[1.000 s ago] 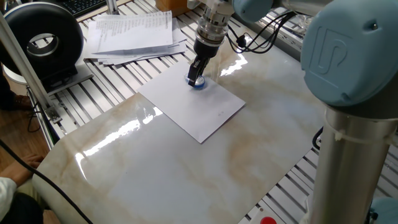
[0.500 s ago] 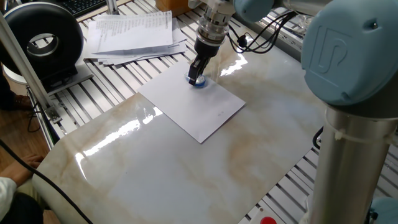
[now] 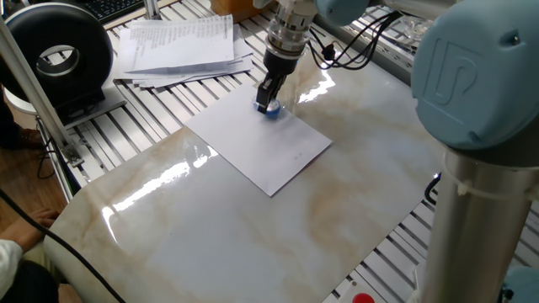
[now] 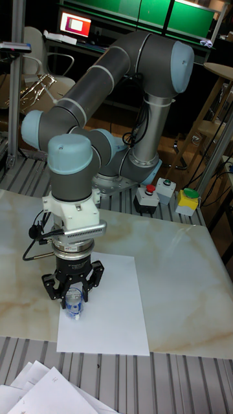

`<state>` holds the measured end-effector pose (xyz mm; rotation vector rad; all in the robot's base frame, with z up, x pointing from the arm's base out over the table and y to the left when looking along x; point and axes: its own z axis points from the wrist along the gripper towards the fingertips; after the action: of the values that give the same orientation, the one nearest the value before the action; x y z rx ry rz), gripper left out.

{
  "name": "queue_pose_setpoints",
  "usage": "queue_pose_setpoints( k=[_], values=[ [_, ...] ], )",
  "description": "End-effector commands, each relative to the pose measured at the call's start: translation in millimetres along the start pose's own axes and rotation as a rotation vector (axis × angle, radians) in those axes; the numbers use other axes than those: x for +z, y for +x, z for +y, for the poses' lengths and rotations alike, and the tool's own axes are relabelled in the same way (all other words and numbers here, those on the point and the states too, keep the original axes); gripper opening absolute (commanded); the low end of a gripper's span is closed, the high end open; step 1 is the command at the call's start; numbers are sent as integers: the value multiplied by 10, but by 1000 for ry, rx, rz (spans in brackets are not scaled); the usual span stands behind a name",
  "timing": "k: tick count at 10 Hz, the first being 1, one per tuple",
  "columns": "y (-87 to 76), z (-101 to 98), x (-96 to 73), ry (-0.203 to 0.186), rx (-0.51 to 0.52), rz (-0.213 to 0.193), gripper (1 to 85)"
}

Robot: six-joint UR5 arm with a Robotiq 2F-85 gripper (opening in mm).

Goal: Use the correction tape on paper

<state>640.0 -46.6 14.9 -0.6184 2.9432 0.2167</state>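
The paper [image 3: 257, 140] [image 4: 110, 305] is a blank white sheet lying flat on the marble tabletop. The correction tape [image 3: 270, 110] [image 4: 74, 307], small, blue and clear, stands with its tip down on the sheet near one corner. My gripper [image 3: 267, 103] [image 4: 73, 301] comes straight down over it and is shut on the correction tape, fingers on either side. In the fixed view the fingers hide most of the dispenser.
A stack of printed papers [image 3: 179, 44] [image 4: 45, 392] lies just past the sheet's edge. A black round device [image 3: 57, 55] sits at the far left. Cables [image 3: 354, 46] trail behind the arm. Button boxes [image 4: 163, 195] stand by the arm's base.
The gripper has closed on the correction tape and risen very slightly; little else differs.
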Motion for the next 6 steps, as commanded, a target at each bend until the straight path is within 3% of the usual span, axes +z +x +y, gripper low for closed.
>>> queue_pose_setpoints(
  k=[1,3,4,5,6],
  values=[
    [-8,-72,-110,92,-2,22,220],
    [57,-54,-167,133,-17,46,110],
    [108,-53,-182,145,-25,65,17],
    [207,-41,-206,143,-39,103,17],
    [362,-80,-265,172,-39,164,17]
  ],
)
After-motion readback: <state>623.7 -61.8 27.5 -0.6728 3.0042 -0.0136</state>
